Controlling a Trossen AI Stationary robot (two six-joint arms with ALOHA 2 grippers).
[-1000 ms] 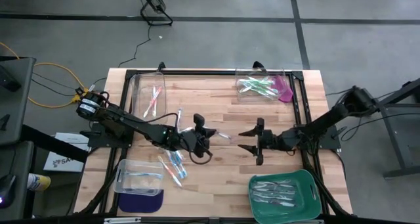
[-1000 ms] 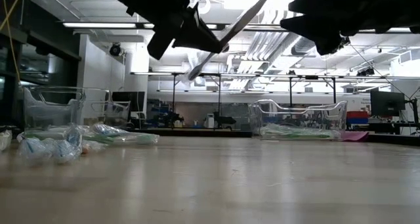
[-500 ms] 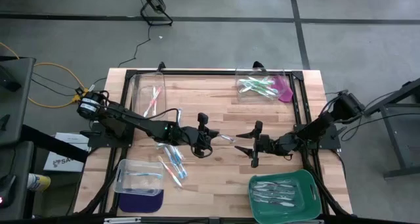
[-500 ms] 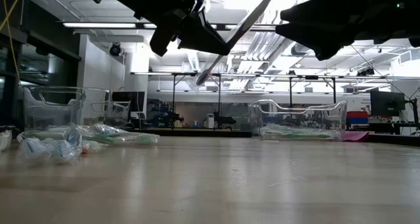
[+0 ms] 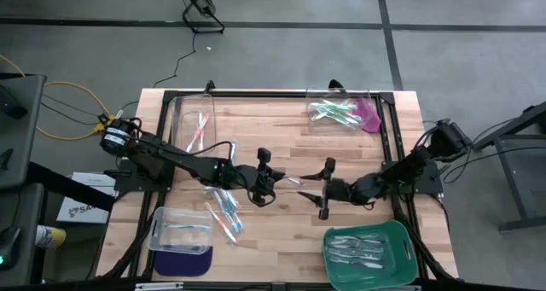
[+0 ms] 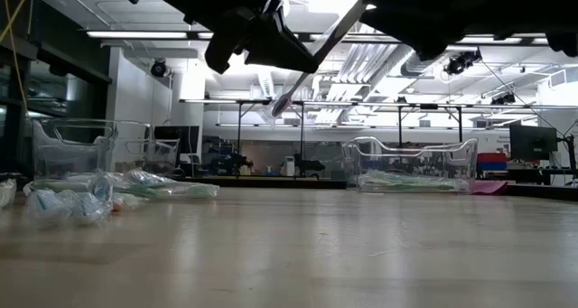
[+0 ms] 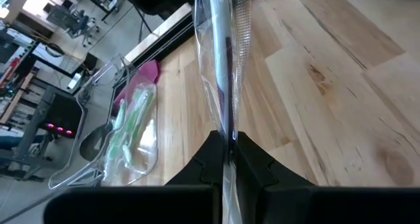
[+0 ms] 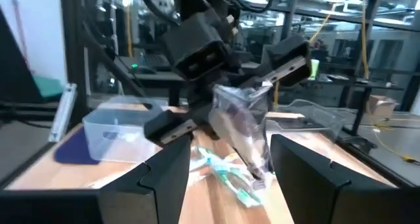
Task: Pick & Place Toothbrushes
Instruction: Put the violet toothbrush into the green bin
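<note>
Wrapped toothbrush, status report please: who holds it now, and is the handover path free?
Left end effector shut on wrapped toothbrush, mid-table, lifted. Right end effector open, facing it, fingers not yet around it. Nothing between them.

The table (image 5: 281,137) is pale wood in jointed strips, its grain plain and its finish lightly sheened. The wrapped toothbrush (image 7: 223,66) held over it is sealed in clear, glossy, crinkled plastic film. The left gripper (image 7: 226,159) pinching it is matt black plastic, as is the right gripper (image 8: 230,161). Beyond the table's middle, the far bin (image 5: 339,112) is clear, shiny hard plastic. The green tray (image 5: 368,253) at the near edge looks smooth, moulded plastic.
</note>
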